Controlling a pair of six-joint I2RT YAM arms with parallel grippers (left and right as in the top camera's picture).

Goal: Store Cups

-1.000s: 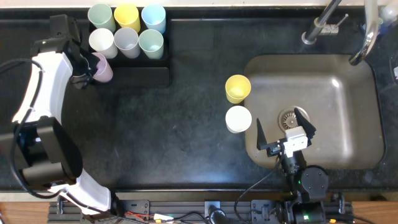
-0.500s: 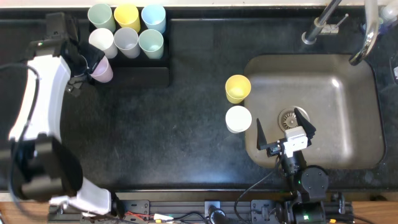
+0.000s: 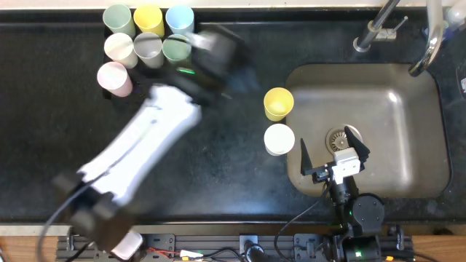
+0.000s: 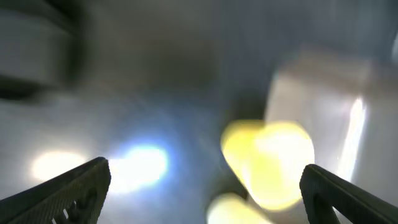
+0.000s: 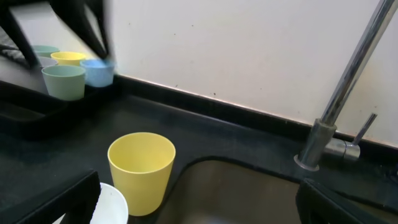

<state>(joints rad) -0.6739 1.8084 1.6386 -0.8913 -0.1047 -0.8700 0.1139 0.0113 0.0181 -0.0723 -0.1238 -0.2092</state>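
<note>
Left end effector (image 4: 205,169) spread wide; grips nothing.

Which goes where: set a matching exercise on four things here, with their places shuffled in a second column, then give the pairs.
Things
1. pink cup
2. blue cup
3. right pincer
4. faucet

Places
A. at the sink basin
B. right end of the back row of cups
C. behind the sink, by the wall
D. alone in front of the other stored cups, at the left

Pairs: 1-D, 2-B, 3-A, 4-C
</note>
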